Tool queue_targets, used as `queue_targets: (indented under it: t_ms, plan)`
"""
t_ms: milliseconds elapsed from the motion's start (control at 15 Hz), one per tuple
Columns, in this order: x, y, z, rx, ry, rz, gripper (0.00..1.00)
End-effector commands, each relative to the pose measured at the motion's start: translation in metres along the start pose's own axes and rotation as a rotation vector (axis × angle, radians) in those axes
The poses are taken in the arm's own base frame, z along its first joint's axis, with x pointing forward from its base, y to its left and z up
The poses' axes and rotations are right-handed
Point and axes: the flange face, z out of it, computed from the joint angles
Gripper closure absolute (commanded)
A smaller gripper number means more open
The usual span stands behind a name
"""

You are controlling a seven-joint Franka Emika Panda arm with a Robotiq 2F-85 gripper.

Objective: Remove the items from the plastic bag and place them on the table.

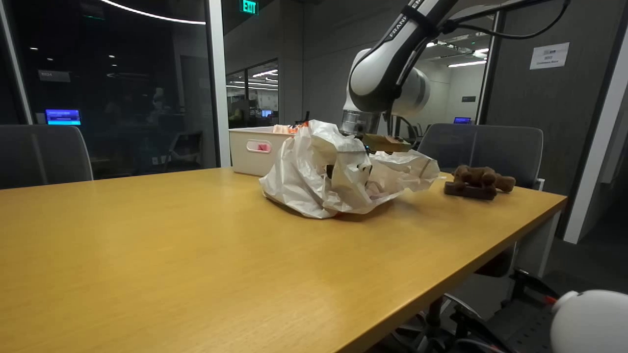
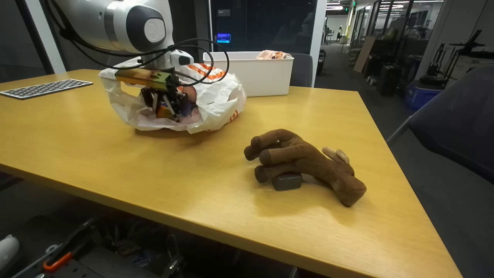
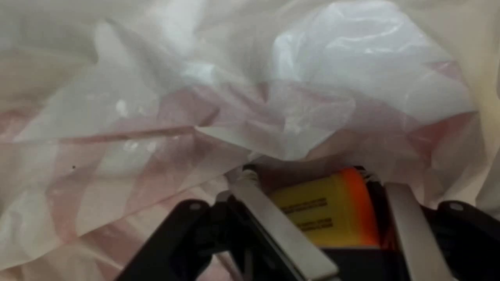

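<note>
The white plastic bag [image 2: 220,94] is lying crumpled on the tabletop [image 2: 185,170], its mouth gaping around the gripper [image 3: 322,180], and orange printing is showing on its side. The robot arm [image 1: 387,73] is hanging over the bag, with the gripper pointing down inside it. In the wrist view, two fingers [image 3: 284,230] are standing apart, and a yellow container [image 3: 324,214] with an orange band is sitting between them, within the bag; that view is leaving it unclear whether the fingers are actually pressing on it. Behind the gripper, a reddish round shape [image 2: 189,93] is showing in the bag's mouth, too covered to name.

Away from the bag, a brown stuffed animal [image 2: 308,158] is lying on the tabletop, resting partly over a dark block [image 2: 287,182]. A white bin [image 2: 264,77] is standing near the bag, with something peach-colored [image 2: 272,55] poking above its rim. In an exterior view, a keyboard [image 2: 46,89] is lying on the bag's other side.
</note>
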Motion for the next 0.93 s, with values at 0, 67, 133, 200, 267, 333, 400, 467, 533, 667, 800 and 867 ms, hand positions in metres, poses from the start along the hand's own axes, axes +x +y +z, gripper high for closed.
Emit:
queue_targets:
  t_ms: [0,67,133,200,267,333,400,467,533,667,800,867]
  plan:
    - [0.005,0.000,-0.024,-0.031,0.078,-0.055,0.65]
    - [0.005,0.002,-0.030,-0.036,0.090,-0.055,0.65]
    - [0.005,0.006,-0.038,-0.043,0.090,-0.049,0.65]
    - [0.003,0.009,-0.045,-0.047,0.080,-0.038,0.65]
    - [0.002,0.012,-0.050,-0.047,0.067,-0.030,0.65]
    - [-0.002,0.017,-0.058,-0.053,0.043,-0.018,0.65]
    - [-0.008,0.021,-0.067,-0.057,0.007,-0.012,0.65]
    - [-0.016,0.025,-0.076,-0.052,-0.041,-0.013,0.65]
    - [-0.024,0.029,-0.087,-0.036,-0.094,-0.018,0.65]
    - [-0.041,0.036,-0.115,0.033,-0.176,-0.066,0.65]
    - [-0.055,0.045,-0.144,0.068,-0.224,-0.075,0.65]
    - [-0.061,0.054,-0.160,0.039,-0.208,-0.040,0.65]
